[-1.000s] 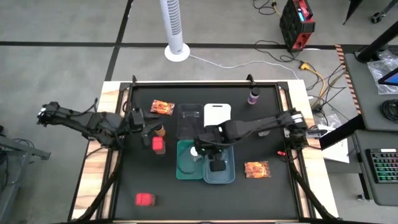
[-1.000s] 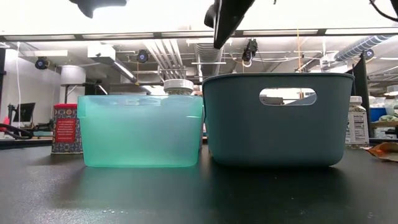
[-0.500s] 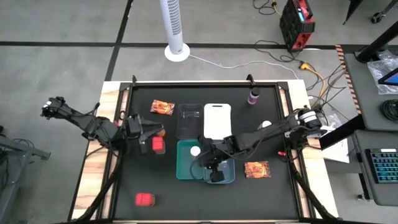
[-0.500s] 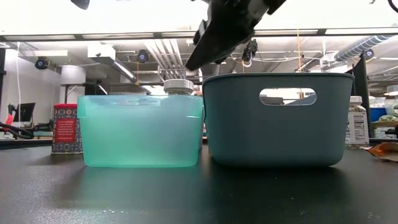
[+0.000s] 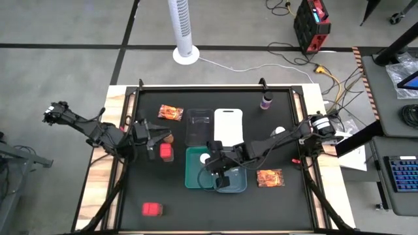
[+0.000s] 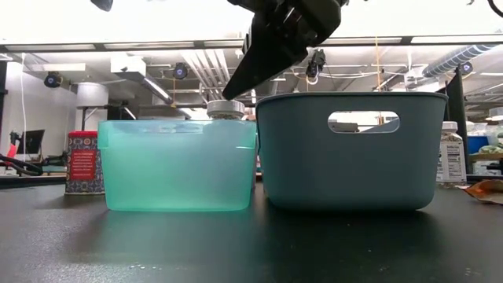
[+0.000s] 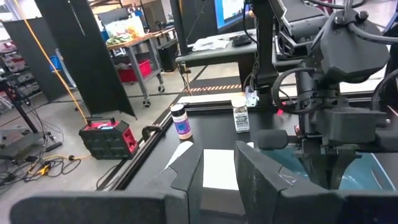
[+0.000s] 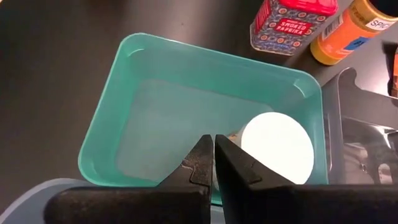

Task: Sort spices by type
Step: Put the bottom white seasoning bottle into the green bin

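Observation:
A white-capped jar [image 8: 277, 148] stands upright in the teal tray [image 5: 194, 175]. My right gripper [image 8: 213, 144] is shut, its tips low over that tray on the jar's near side, slanting down toward the table's left. High over the table's left part, my left gripper [image 7: 219, 180] is open with nothing between its fingers. Under it stand an orange brown-capped bottle [image 8: 348, 31] and a red box [image 5: 166, 152]. Another red box [image 5: 151, 209] lies near left. Two orange-red packets [image 5: 170, 112] [image 5: 270, 177], a purple bottle [image 5: 266, 101] and a second jar [image 5: 279, 131] rest on the mat. My right gripper's shut fingertips [image 6: 228, 93] stand close beside and just above the cap [image 6: 225, 108] of the jar in the teal tray. Whether they touch it, I cannot tell.
The grey-blue tray [image 6: 346, 153] stands against the teal tray's right side. Behind them lie a clear tray [image 5: 199, 125] and a white tray [image 5: 228, 123]. The black mat is bare along the near edge but for a red box at the left.
My right gripper has come down toward the teal tray and a little toward the table's near edge, tipping from pointing steeply down to a shallower slant. The jar in the teal tray has stayed where it was.

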Available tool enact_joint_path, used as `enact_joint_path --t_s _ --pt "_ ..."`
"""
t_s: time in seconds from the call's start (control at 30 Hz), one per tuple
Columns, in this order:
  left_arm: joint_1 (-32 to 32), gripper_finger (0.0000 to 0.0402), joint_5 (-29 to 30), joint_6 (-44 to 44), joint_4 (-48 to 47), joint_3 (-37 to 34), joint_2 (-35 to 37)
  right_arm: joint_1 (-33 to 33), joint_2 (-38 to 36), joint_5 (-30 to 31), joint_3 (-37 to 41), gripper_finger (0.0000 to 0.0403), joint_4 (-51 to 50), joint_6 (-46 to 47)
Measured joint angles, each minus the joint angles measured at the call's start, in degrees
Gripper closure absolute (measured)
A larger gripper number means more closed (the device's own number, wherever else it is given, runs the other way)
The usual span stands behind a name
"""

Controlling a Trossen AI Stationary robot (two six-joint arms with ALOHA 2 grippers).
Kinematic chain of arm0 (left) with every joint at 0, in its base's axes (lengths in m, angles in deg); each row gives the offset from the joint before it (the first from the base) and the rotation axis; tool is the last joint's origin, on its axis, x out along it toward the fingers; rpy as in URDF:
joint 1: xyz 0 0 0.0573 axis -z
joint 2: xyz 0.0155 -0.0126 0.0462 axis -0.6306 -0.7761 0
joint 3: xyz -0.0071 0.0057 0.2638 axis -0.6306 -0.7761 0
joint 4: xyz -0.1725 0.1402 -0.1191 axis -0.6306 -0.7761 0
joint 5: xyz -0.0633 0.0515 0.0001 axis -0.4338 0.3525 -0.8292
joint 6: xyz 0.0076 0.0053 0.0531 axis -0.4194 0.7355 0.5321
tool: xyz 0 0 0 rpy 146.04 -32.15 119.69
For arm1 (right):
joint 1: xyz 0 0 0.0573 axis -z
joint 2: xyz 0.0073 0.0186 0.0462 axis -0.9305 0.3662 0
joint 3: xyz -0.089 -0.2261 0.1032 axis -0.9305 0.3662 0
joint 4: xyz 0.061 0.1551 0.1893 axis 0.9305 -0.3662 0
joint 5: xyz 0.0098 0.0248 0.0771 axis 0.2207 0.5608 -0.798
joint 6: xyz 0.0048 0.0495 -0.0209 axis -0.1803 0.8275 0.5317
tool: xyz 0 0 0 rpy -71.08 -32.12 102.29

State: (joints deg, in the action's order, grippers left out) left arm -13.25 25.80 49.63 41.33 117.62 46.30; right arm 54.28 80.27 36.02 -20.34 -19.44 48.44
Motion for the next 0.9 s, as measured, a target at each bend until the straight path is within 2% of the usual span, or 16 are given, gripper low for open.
enact_joint_path --t_s 0.3,0.9 --pt "0.0 0.0327 0.0 0.2 0.3 0.0 0.0 0.0 0.1 4.2 0.0 0.0394 0.2 1.0" --pt "0.0 0.0327 0.1 0.2 0.4 0.0 -0.3 -0.3 1.9 4.1 0.0 0.0394 3.8 -0.6"
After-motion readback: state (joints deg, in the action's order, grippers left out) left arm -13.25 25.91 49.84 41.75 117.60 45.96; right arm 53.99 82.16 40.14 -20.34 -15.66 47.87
